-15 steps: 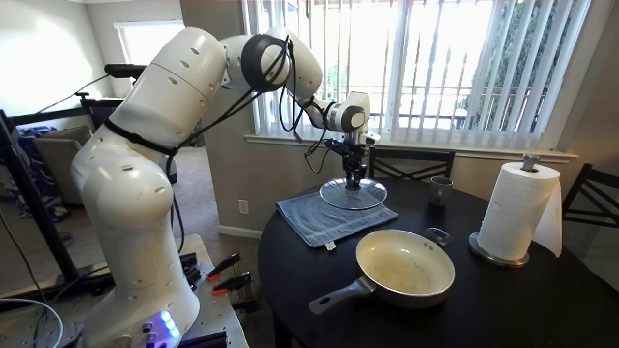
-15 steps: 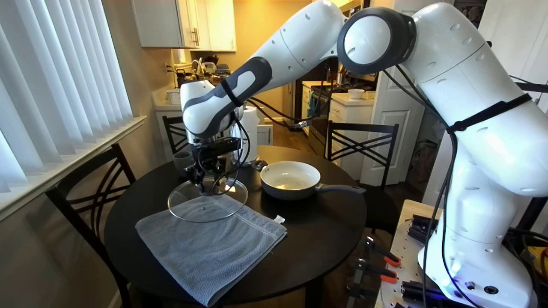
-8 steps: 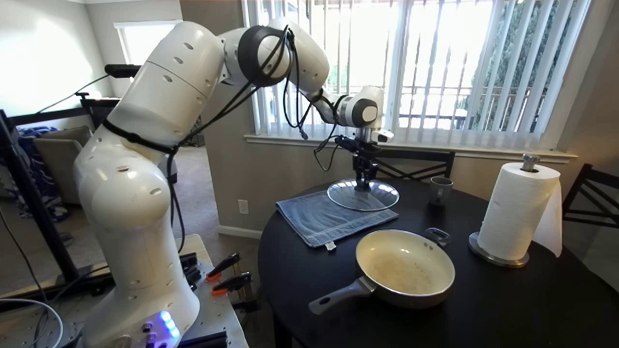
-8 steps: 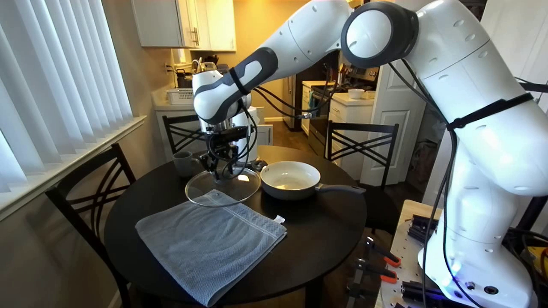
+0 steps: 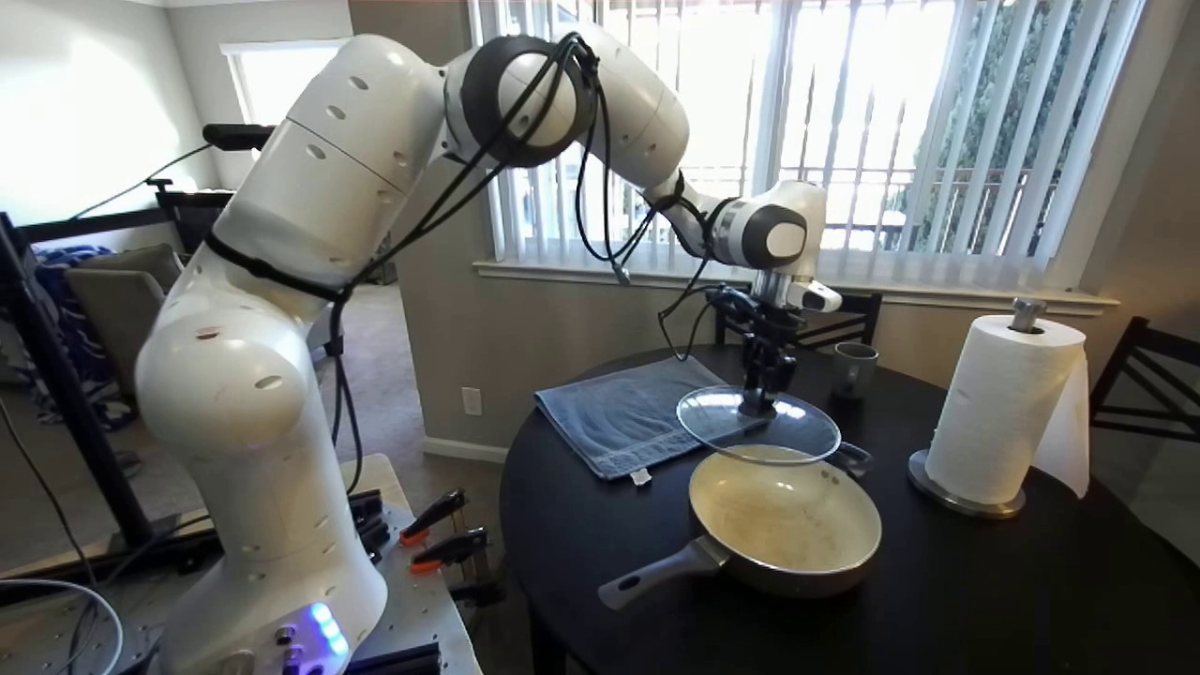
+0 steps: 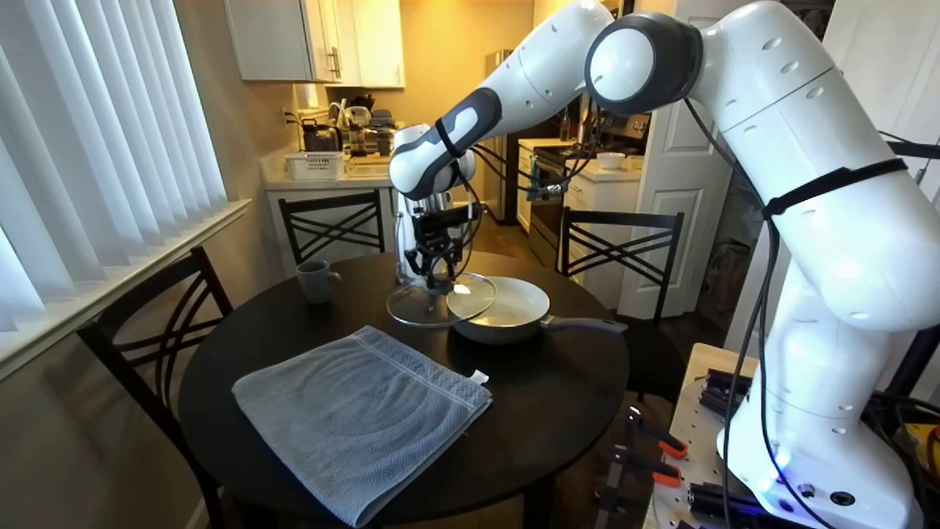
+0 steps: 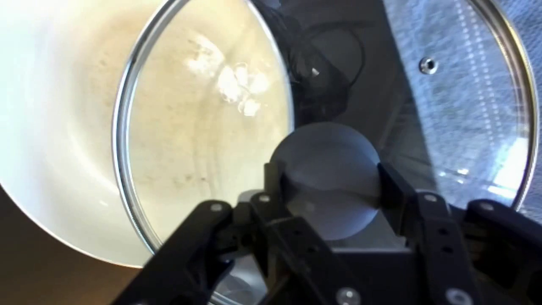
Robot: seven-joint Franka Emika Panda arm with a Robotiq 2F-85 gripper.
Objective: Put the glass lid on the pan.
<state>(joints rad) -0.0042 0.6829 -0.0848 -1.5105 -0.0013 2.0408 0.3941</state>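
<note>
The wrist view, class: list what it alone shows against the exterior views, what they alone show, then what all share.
Only the wrist view: the round top of the knob the pincer grips.
In both exterior views only: the white arm, window blinds and dark chairs.
Shared: pincer, blue-grey towel, pan, and the glass lid overlapping part of the pan in each picture.
</note>
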